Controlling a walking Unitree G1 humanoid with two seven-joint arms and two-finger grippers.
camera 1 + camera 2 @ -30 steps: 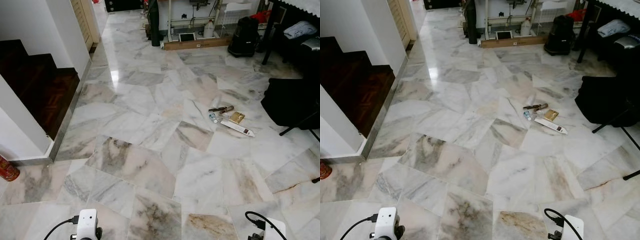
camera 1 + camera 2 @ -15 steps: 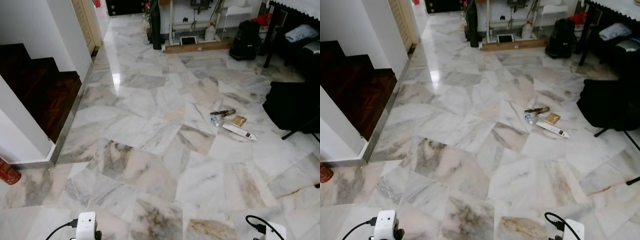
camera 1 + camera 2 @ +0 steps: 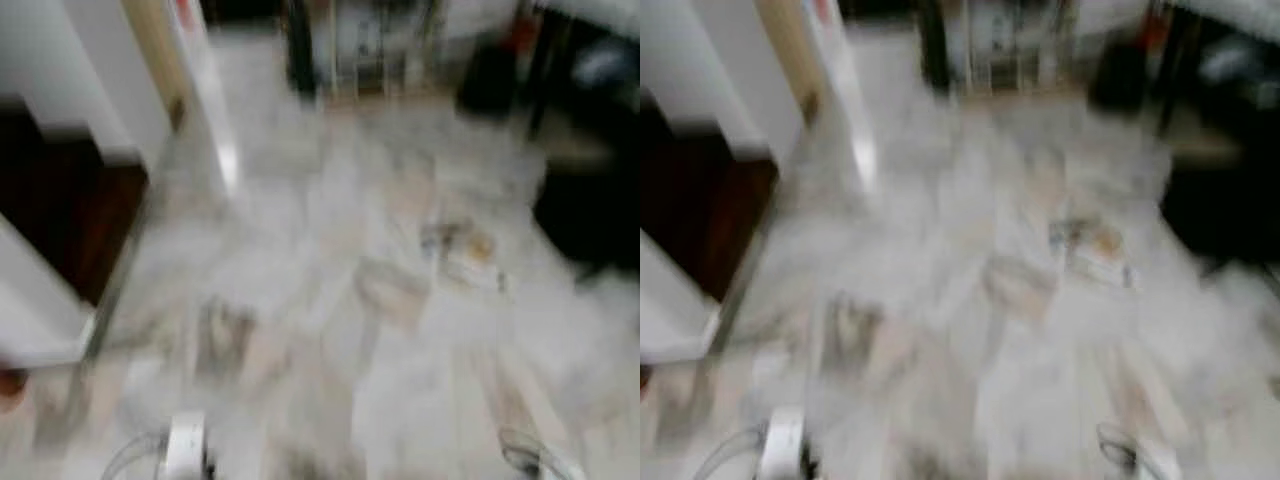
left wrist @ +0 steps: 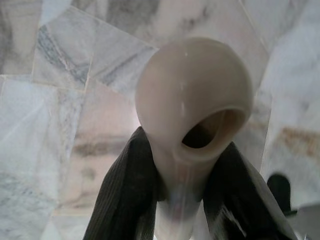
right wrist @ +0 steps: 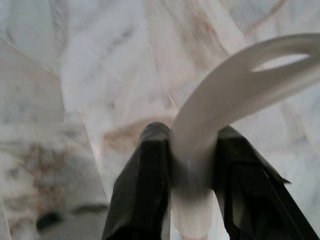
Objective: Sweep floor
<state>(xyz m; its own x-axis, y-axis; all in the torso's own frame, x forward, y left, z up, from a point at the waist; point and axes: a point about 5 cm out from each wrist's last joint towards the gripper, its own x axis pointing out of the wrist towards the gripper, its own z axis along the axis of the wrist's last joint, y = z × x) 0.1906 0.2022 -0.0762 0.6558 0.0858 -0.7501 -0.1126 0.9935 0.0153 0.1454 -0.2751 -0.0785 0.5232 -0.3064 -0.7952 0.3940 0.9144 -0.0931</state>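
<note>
Floor: pale marble slabs with grey and tan veins; both head views are blurred.
Room: dark stair recess on the left, dark furniture on the right, small litter on the floor ahead.
Left gripper: fingers clamped on a cream handle end with a hanging hole; its axis runs along the fingers, over the marble.
Right gripper: fingers clamped on a white looped handle, which curves away over the floor.

place: home interior | cues: marble floor; dark wooden stair; blurred furniture legs far end
</note>
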